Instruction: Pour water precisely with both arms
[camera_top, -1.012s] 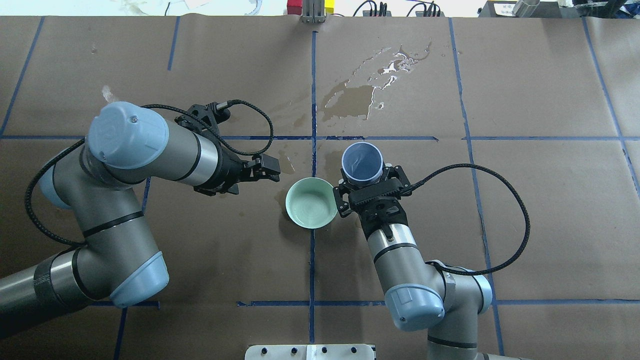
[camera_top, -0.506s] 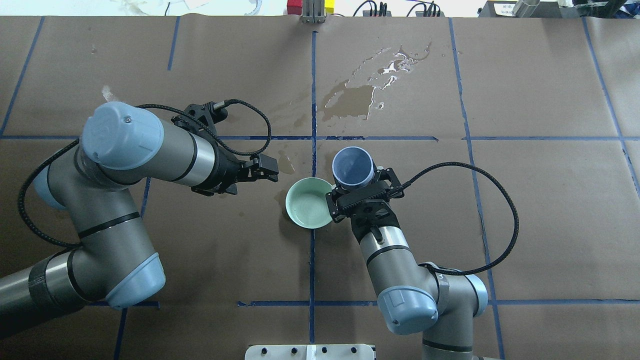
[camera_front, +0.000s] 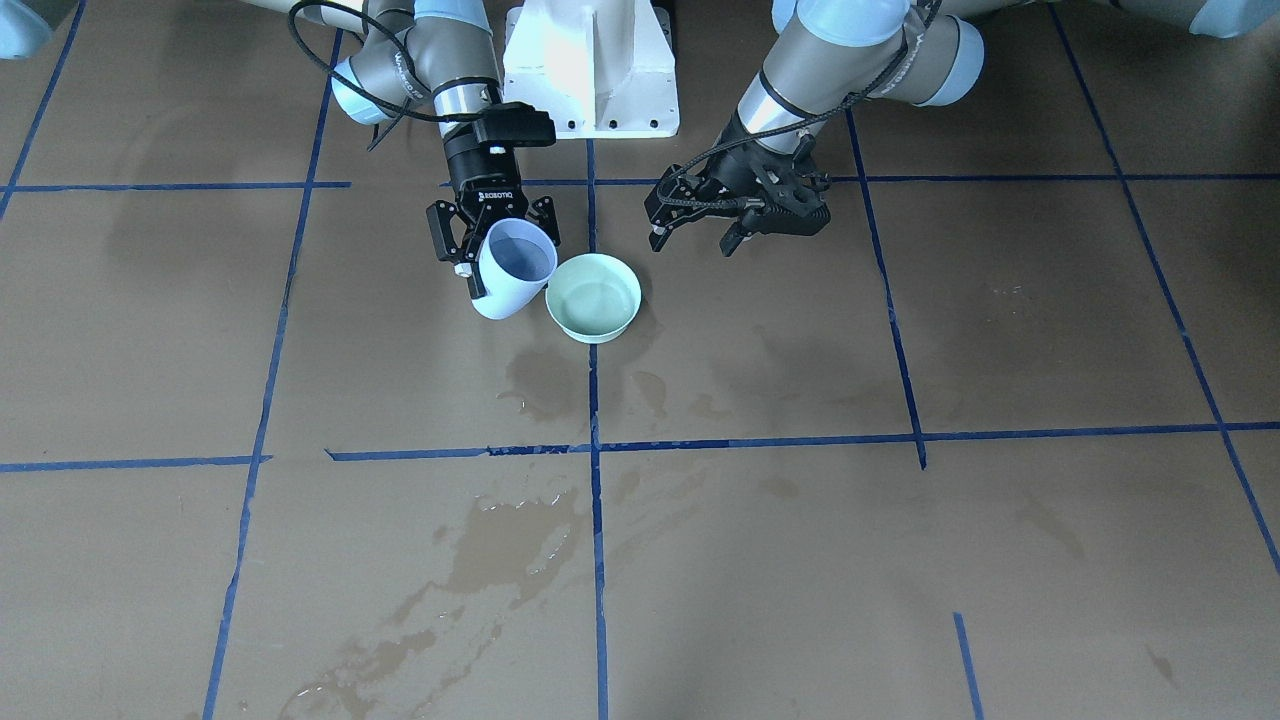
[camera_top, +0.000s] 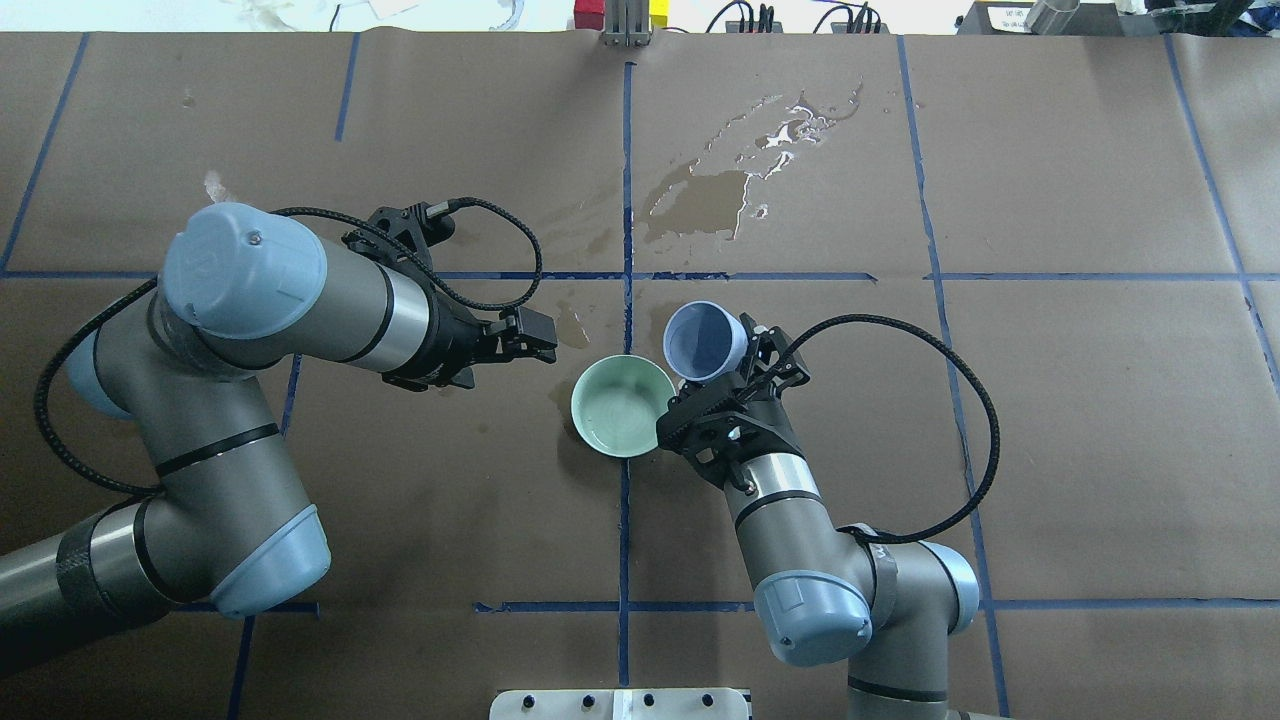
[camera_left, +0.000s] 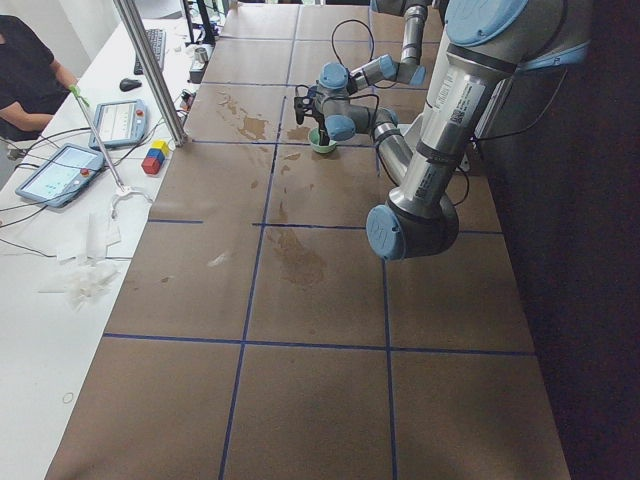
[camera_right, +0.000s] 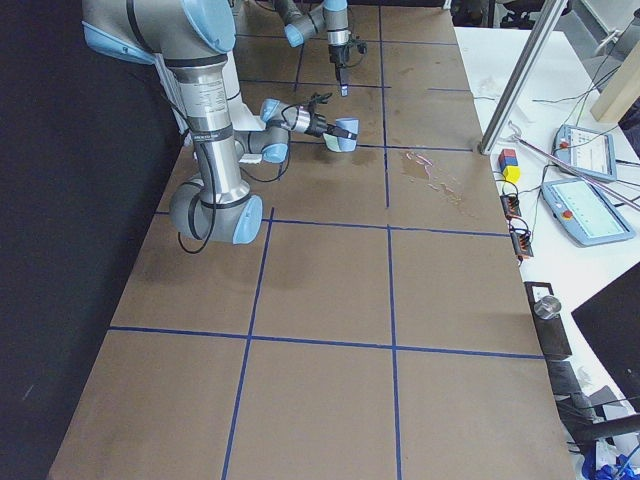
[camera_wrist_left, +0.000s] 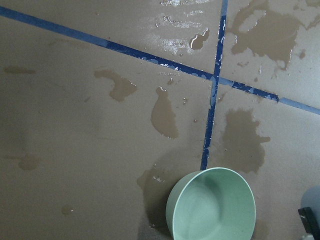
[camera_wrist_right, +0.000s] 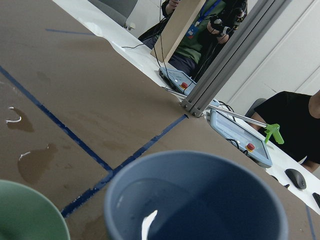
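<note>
My right gripper (camera_top: 728, 372) is shut on a pale blue cup (camera_top: 705, 340). It holds the cup tilted, its mouth leaning towards a green bowl (camera_top: 622, 405) just to its left. The front view shows the cup (camera_front: 512, 265) beside the bowl (camera_front: 593, 297) with their rims close. The water (camera_wrist_right: 149, 220) glints low inside the cup (camera_wrist_right: 200, 200), and the bowl looks empty. I see no stream. My left gripper (camera_top: 540, 337) hovers left of the bowl, apart from it, and looks open and empty. Its wrist view shows the bowl (camera_wrist_left: 212, 205) below.
Wet stains and a glinting puddle (camera_top: 730, 185) mark the brown paper beyond the bowl, and smaller ones (camera_wrist_left: 164, 112) lie near it. Blue tape lines (camera_top: 625, 200) cross the table. The white pedestal (camera_front: 590, 65) stands at the robot side. Operators and tablets (camera_wrist_right: 235, 132) are at the far edge.
My right gripper has moved left towards the bowl and tipped the cup over towards it. My left arm drew back slightly to the left, then held still.
</note>
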